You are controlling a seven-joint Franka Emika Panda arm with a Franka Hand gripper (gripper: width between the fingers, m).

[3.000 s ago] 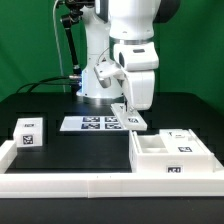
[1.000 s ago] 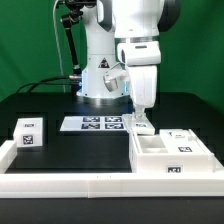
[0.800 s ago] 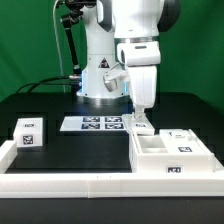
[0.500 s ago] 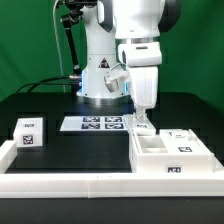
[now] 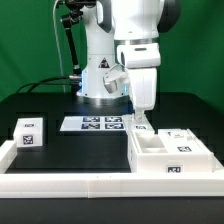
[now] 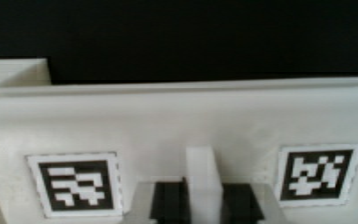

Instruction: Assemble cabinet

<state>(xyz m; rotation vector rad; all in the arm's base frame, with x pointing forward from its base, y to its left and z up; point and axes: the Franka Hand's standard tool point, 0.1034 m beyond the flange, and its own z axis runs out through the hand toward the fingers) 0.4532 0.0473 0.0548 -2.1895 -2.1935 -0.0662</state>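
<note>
Your gripper [image 5: 140,116] straddles an upright rib [image 6: 202,172] on the blocky white plastic cabinet [image 5: 150,168], clamped onto it.

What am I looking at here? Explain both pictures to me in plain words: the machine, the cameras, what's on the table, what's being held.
The machine is a white robot arm with one two-finger gripper at its end. The wider picture comes from a camera standing off the arm. The close-up comes from a camera on the wrist, so the gripper's own fingers show in it.

On the black table lie a large white plastic box-like cabinet with black-and-white square tags and a small white tagged block toward the exterior view's left. The flat white marker board belongs to the rig, not the furniture.

The gripper hangs at the cabinet's far edge. In the wrist view its dark fingers sit either side of a thin white rib between two tags. They are squeezing it.
</note>
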